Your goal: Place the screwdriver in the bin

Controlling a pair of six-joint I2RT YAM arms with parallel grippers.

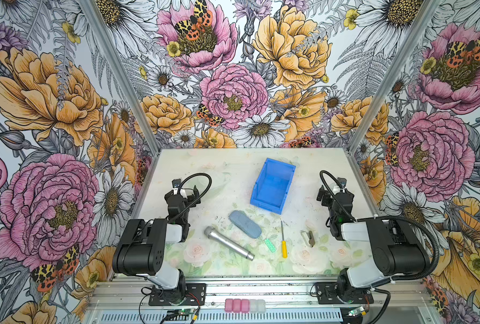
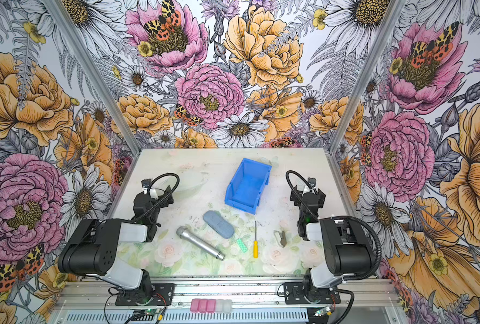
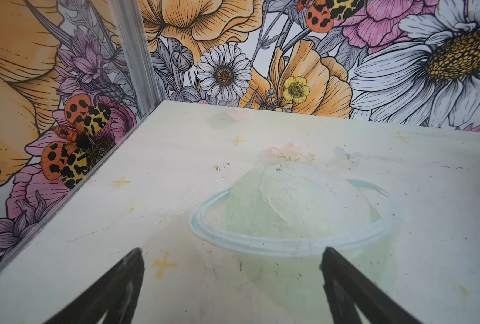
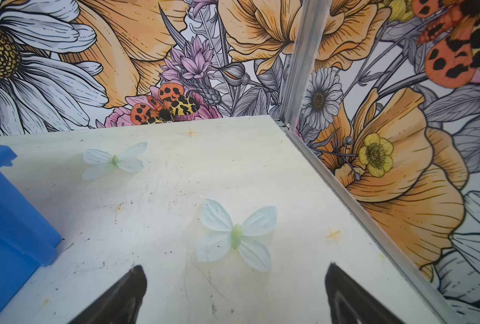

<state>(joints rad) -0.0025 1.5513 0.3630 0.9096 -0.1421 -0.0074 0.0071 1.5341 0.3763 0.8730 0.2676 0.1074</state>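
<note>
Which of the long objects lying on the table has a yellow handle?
The screwdriver: small, with a thin metal shaft and a yellow handle. The microphone is silver-grey, and the oval case is grey-blue.
</note>
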